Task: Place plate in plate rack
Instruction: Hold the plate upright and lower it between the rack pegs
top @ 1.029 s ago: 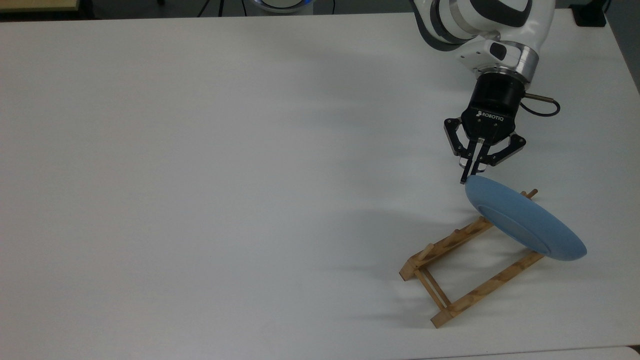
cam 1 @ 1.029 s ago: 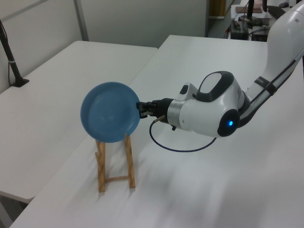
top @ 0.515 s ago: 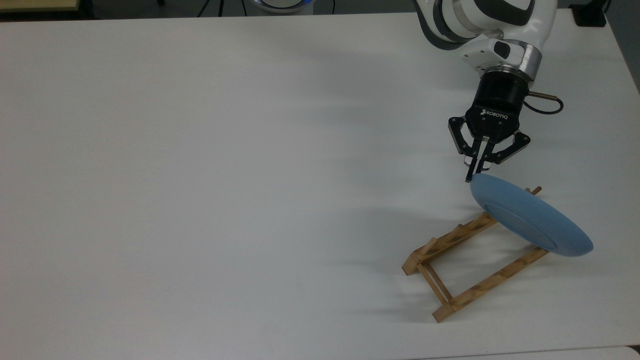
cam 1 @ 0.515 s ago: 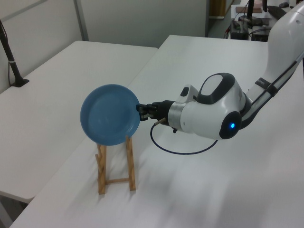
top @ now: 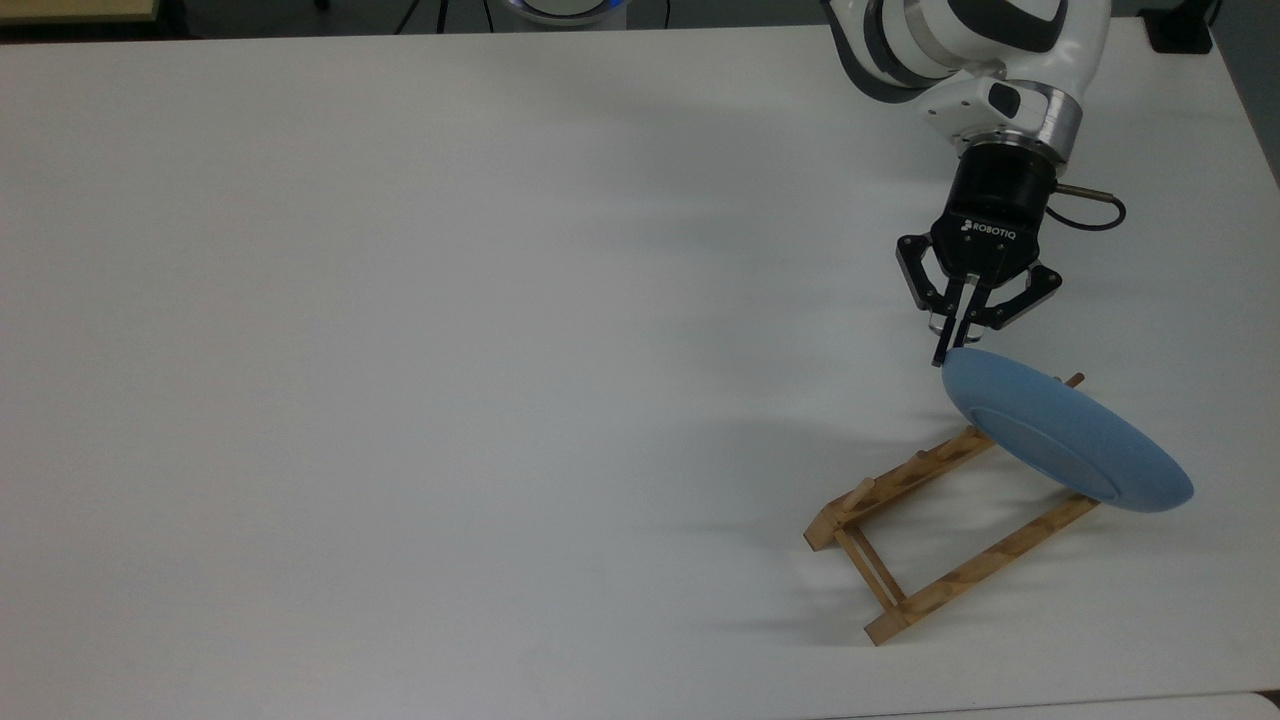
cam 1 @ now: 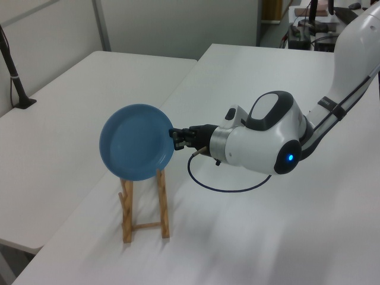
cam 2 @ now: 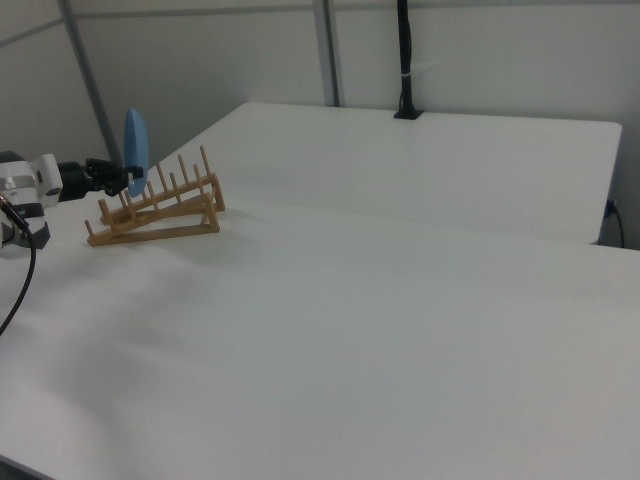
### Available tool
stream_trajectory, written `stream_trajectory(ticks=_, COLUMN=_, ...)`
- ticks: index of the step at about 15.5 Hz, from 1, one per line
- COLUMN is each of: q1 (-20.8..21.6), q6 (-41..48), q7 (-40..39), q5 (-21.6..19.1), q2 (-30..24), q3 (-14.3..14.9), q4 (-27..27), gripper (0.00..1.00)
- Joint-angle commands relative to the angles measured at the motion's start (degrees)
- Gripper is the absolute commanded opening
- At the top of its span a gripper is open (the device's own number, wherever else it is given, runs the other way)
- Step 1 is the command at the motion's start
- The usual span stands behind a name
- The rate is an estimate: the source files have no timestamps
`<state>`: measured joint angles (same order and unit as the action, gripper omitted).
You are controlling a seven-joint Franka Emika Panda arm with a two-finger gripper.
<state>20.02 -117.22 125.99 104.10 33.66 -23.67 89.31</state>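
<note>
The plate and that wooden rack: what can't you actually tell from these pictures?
- Whether the plate sits in a slot: in the top view it covers the plate rack's far end.
- Left view: the plate hides the rack's top.
- Right view: the plate is edge-on beside the end effector; contact with the pegs is too small to judge.

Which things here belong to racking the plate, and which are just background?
Part of the job:
- plate, held on edge by its rim
- plate rack, under the plate
- gripper, shut on the plate's rim

Just about:
- white table bearing the rack
- second table beside it
- black pole at the far edge
</note>
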Motion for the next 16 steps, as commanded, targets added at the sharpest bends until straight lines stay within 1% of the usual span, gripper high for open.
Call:
stream_trajectory(ticks=1, q1=0.81, q6=0.41, q7=-1.98, q5=0.66, q2=-0.35, q3=0.73, q4=-0.63, gripper=0.00)
stream_trajectory(ticks=4, q1=0.11, q6=0.33, q7=-1.98, q5=0.23, q2=-0.53, q3=0.82, q4=-0.80, gripper=0.00)
stream_trajectory(ticks=7, q1=-0.07, q6=0.24, q7=-2.85, q5=-1.62, q2=-0.70, q3=0.82, q4=-0.89, gripper=0.00)
stream_trajectory(ticks=10, q1=-0.33, q6=0.15, q7=-6.45, q5=-4.69, q2=-0.97, q3=0.82, q4=-0.89, gripper=0.00)
stream_trajectory(ticks=13, q1=-0.94, q6=-4.05, q7=-9.96, q5=-7.50, q2=-1.67, q3=0.82, q4=-0.89, gripper=0.00)
stream_trajectory(ticks=16, q1=-1.56, q6=-4.42, q7=-13.83, q5=-10.49, q2=-1.58, q3=1.08, q4=-0.89, gripper=0.00)
